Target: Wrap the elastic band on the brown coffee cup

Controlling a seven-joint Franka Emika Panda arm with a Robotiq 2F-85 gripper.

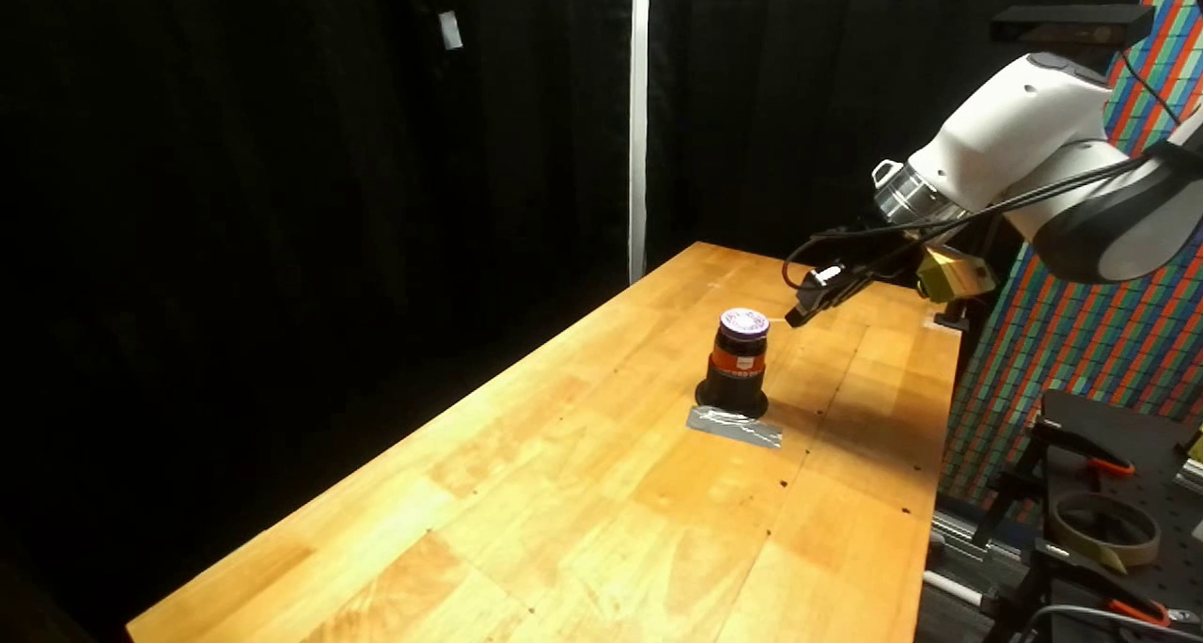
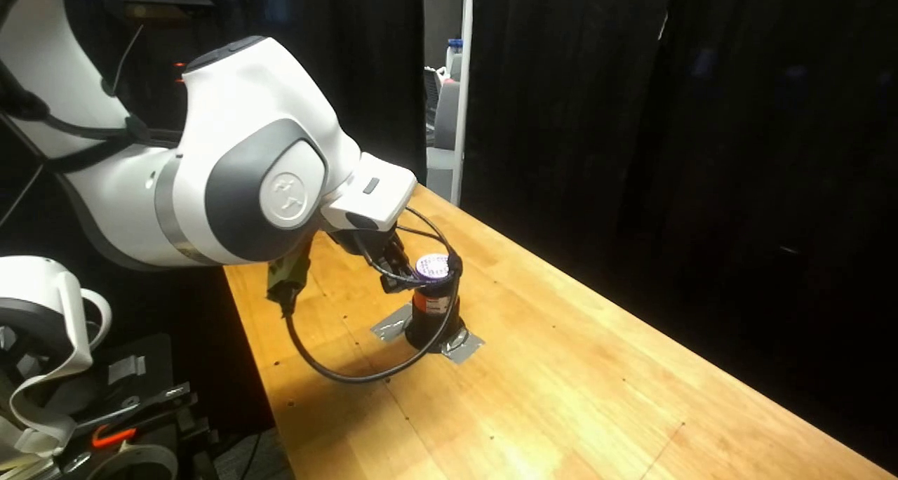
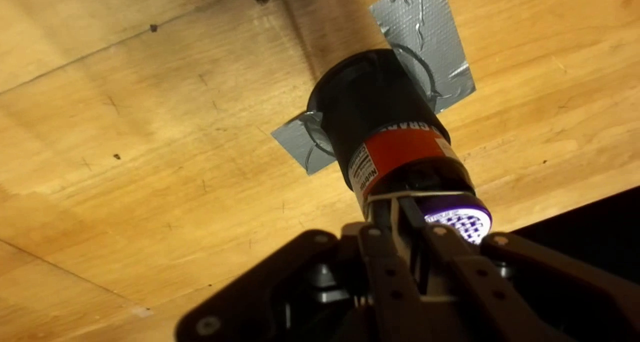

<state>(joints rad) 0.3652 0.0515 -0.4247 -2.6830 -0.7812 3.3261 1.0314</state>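
- In an exterior view, the dark brown-black coffee cup (image 1: pixel 738 366), a short cylinder with a reddish-orange stripe and a pale, purple-rimmed top, stands upright on the light wooden table (image 1: pixel 564 493), well apart from both long edges; bare wood stretches toward the camera.
- There my black two-fingered claw (image 1: pixel 796 319) hangs just beside the cup's top, and a thin pale elastic band (image 1: pixel 778 321) spans the gap between us.
- In an exterior view, my looped black cable (image 2: pixel 351 380) hangs across the cup, hiding part of it; silver-grey tape strips (image 2: pixel 463 347) flank its base.
- In the wrist view my black fingers (image 3: pixel 381 214) are pinched nearly together on the band; one strand passes between them, another crosses just under the purple rim. Whether it goes round behind, I cannot tell.
- Only here can I read the label's small print; the table's edge cuts across at lower right.
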